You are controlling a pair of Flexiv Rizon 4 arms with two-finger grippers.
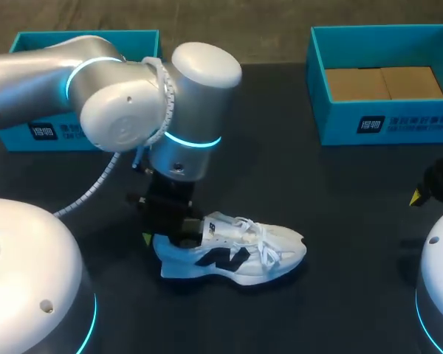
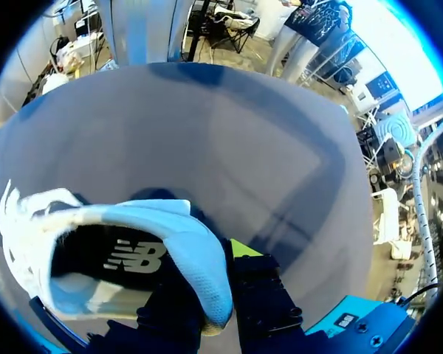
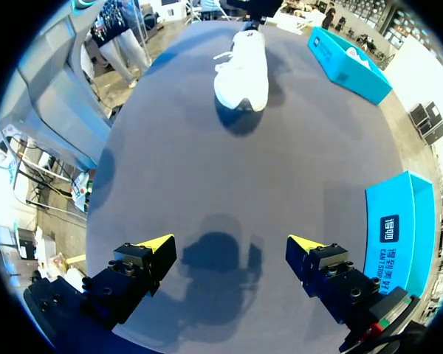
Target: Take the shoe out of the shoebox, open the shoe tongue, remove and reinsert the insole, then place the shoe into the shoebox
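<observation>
Left wrist view is showing our left gripper (image 2: 210, 291) pinching the heel collar of the white mesh sneaker (image 2: 125, 258) held just above the dark table (image 1: 317, 192); our right gripper (image 3: 232, 251) is hovering, jaws spread; we are risking the soft collar slipping.

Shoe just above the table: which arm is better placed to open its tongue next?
Right, probably. The left gripper is busy at the heel of the shoe, seemingly clamping it. The right gripper is open and empty, and the laces lie toward its side, though it is far away.
</observation>
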